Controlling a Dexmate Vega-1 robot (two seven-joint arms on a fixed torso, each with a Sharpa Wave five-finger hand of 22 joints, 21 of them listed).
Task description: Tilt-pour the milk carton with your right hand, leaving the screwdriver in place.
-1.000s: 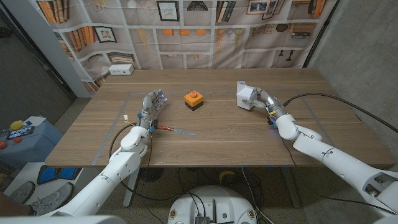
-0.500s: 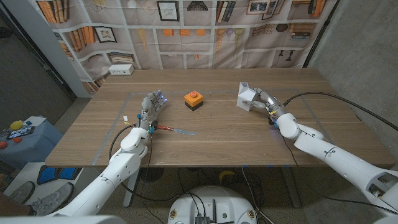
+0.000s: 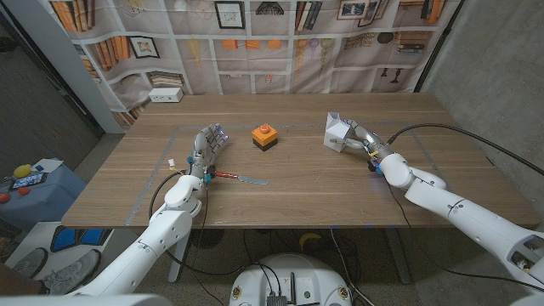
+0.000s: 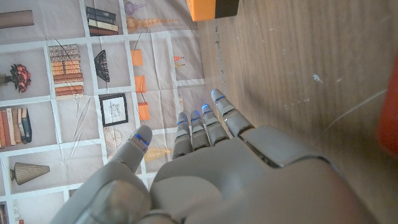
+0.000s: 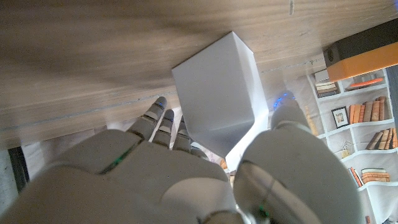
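The white milk carton (image 3: 336,133) stands tilted at the table's right, a little past the middle. My right hand (image 3: 363,138) holds it from the right side. In the right wrist view the carton (image 5: 217,93) sits between my fingers (image 5: 160,119) and thumb, one corner on the wood. The screwdriver (image 3: 235,177), with a red handle and a silver shaft, lies on the table left of centre. My left hand (image 3: 206,144) stands just behind its handle with its fingers apart, holding nothing. The red handle (image 4: 390,124) shows beside my left hand (image 4: 211,168).
An orange and black button box (image 3: 265,136) sits mid-table between the hands, seen too as the box (image 4: 211,9). A small white box (image 3: 166,95) stands at the far left edge. A black cable (image 3: 450,133) runs across the table's right side.
The right hand and the carton have stayed about in place, and the hand has opened wider. The left hand and the screwdriver have stayed put.
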